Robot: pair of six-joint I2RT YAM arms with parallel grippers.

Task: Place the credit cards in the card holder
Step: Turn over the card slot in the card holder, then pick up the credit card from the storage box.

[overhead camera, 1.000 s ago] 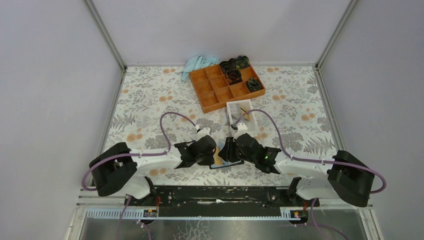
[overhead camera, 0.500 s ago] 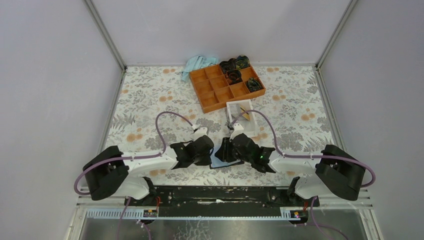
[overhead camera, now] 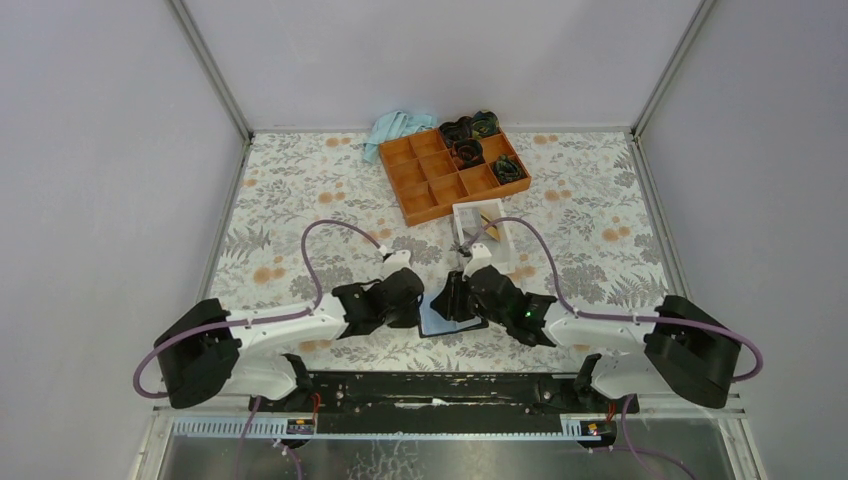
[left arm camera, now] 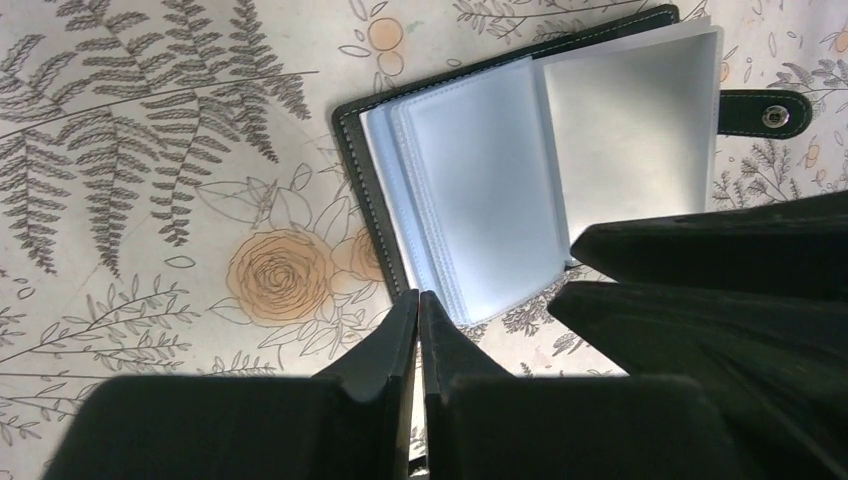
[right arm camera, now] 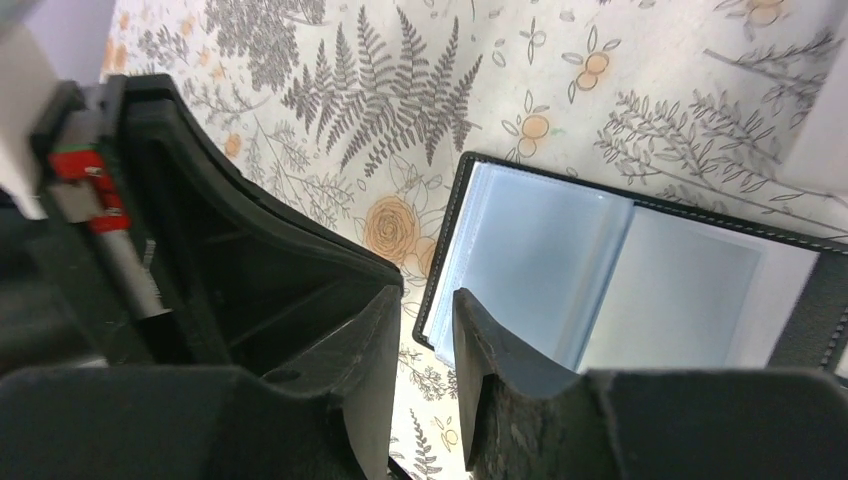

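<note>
Card holder (left arm camera: 540, 180) lying open flat on floral cloth (overhead camera: 300, 200), near edge, between both claws: stitched black cover, frosted pale-blue sleeves. Metal snap stud (left arm camera: 770, 115) showing only from left wrist. Left gripper (left arm camera: 417, 300) pinched together, empty; right gripper (right arm camera: 428, 300) slightly parted, empty.

The top view looks steeply down from above and behind the arm bases, far enough back to take in the whole bench (overhead camera: 300, 200). The left wrist view sits close over the bench, looking down past the left hand (left arm camera: 418, 297) onto the open wallet (left arm camera: 500, 180). The right wrist view, just as close, looks past the right hand (right arm camera: 428, 292) from the opposite side. All three views share the wallet.
</note>
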